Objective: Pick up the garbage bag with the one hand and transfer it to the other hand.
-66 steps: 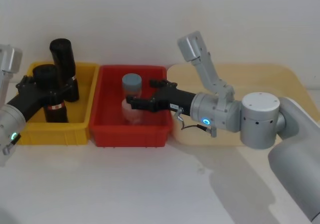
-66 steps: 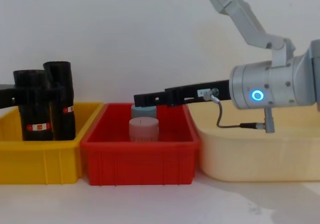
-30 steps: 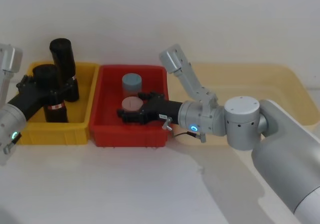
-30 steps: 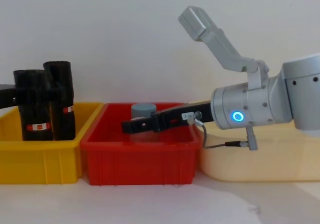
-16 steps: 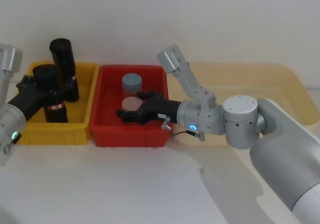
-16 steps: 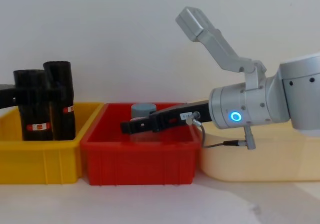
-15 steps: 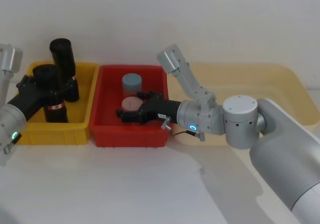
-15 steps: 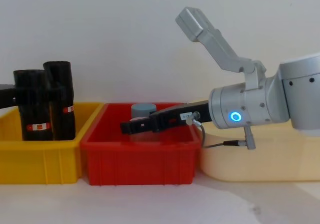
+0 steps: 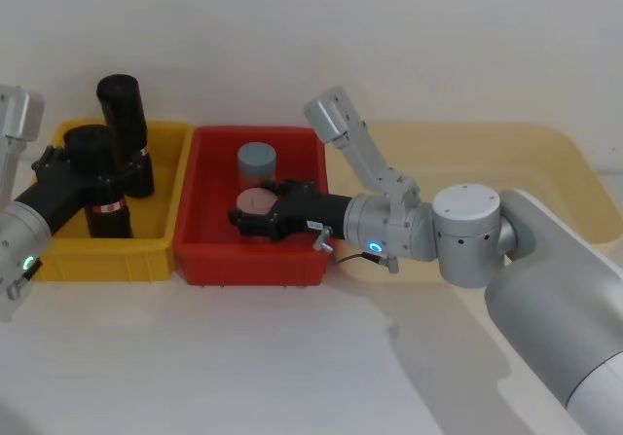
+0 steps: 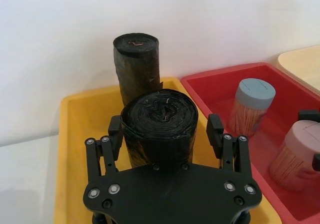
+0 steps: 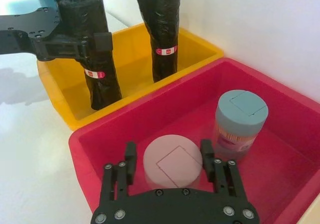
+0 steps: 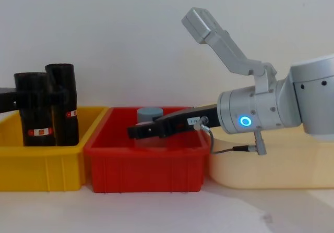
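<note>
Garbage bags (image 9: 100, 180), two; short cylinders (image 9: 258, 159), two

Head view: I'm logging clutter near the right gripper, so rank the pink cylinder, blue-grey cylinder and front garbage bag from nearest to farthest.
1. Pink cylinder: red bin, inside the open right gripper.
2. Blue-grey cylinder: same bin, just behind.
3. Garbage bag: yellow bin, far left, at the left gripper.
</note>
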Motion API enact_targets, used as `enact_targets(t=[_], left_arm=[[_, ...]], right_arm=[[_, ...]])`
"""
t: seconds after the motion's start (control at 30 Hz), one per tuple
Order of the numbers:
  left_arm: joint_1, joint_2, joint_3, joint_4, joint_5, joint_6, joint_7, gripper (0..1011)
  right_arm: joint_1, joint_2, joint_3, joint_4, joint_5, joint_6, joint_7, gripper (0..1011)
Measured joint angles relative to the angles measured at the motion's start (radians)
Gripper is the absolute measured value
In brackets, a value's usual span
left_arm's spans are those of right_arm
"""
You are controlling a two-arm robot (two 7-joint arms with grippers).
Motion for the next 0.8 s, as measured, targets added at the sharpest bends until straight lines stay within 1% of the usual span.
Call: enact_targets(t=[0.1, 0.2, 0.3, 0.37, 0.47, 0.53, 0.57, 0.67, 0.7, 0.73, 0.8], left_arm=[[0.0, 0.0, 0.0, 0.0, 0.0, 0.0, 0.0, 1002], [0.0, 0.0, 0.0, 0.0, 0.0, 0.0, 0.0, 1001], [0.0, 0.0, 0.0, 0.0, 0.0, 0.0, 0.0, 1001], [0.0, 0.0, 0.0, 0.0, 0.0, 0.0, 0.0, 979], [0.0, 0.0, 0.0, 0.0, 0.0, 0.0, 0.0, 912], [0.0, 0.0, 0.0, 0.0, 0.0, 0.0, 0.0, 885], [0.0, 0.0, 0.0, 0.0, 0.0, 0.0, 0.0, 840], [0.0, 0.0, 0.0, 0.0, 0.0, 0.0, 0.0, 780], [0.0, 0.0, 0.0, 0.0, 0.0, 0.0, 0.0, 727], [0.0, 0.0, 0.0, 0.0, 0.0, 0.0, 0.0, 711], [0.0, 0.0, 0.0, 0.0, 0.0, 0.0, 0.0, 629]], right_arm=[[0.001, 0.0, 0.0, 0.001, -0.001, -0.001, 0.001, 710], [0.001, 0.0, 0.0, 0.002, -0.002, -0.001, 0.001, 648], [0.001, -0.001, 0.0, 0.002, -0.002, -0.001, 0.001, 650], [0.001, -0.001, 0.0, 0.002, -0.002, -0.002, 0.001, 648], [0.001, -0.001, 0.0, 0.003, -0.003, -0.002, 0.002, 648], [0.001, -0.001, 0.0, 0.003, -0.003, -0.002, 0.002, 648], [0.002, -0.001, 0.0, 0.003, -0.003, -0.002, 0.002, 648], [0.002, -0.002, 0.0, 0.003, -0.003, -0.002, 0.002, 650], [0.002, -0.002, 0.0, 0.003, -0.003, -0.002, 0.002, 648], [0.002, -0.002, 0.0, 0.003, -0.004, -0.002, 0.002, 648], [0.002, -0.002, 0.0, 0.004, -0.004, -0.002, 0.002, 648]])
